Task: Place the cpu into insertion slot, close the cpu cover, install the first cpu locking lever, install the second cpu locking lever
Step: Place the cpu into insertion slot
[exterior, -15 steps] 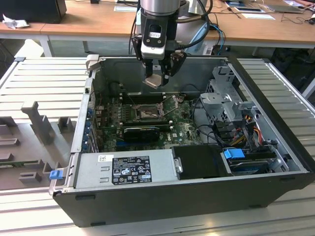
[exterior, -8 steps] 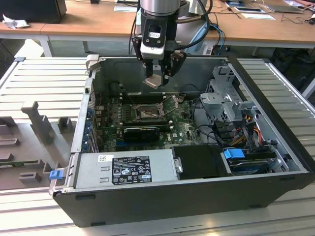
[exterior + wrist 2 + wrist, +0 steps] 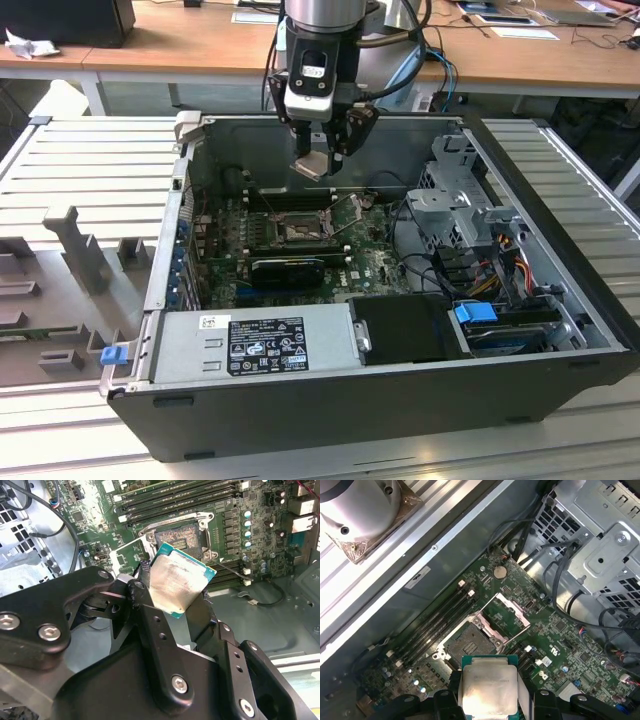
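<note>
- The case point(image 3: 330, 400) lies open under my pincer point(image 3: 322, 155), which hangs above the board point(image 3: 555, 645), well apart from it.
- The slot point(image 3: 470, 642) sits empty below my pincer; I judge I should square up over it before going down.
- The cover point(image 3: 516, 609) stands flipped open just beside the slot, so the way down looks free.
- My pincer is closed on the cpu point(image 3: 487, 690) by two opposite edges. The chip hangs tilted, so it wants levelling and lowering without pressing.
- My fingers point(image 3: 150, 625) hide the chip's gripped edges and any notches there. The levers are perhaps swung aside, but they are too thin to tell.
</note>
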You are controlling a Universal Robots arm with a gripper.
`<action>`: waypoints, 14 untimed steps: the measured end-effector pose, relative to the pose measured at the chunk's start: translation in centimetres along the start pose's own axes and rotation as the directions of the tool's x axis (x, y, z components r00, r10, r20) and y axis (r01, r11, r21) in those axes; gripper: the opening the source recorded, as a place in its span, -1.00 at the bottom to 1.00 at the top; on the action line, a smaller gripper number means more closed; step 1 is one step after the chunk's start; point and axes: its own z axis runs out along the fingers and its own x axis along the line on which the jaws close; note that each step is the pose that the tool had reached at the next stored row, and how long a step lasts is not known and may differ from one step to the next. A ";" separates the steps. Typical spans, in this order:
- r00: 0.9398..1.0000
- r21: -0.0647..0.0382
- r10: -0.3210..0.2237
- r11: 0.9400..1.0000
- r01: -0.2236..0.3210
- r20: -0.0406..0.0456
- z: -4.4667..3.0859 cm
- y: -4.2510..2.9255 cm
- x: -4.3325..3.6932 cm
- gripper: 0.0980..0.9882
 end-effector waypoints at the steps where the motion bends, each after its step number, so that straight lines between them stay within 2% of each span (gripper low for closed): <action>1: 1.000 0.000 0.003 1.000 -0.003 0.000 0.01 0.00 0.00 -0.03; 14: 0.999 -0.001 0.035 0.999 -0.035 0.003 0.09 -0.01 0.00 -0.03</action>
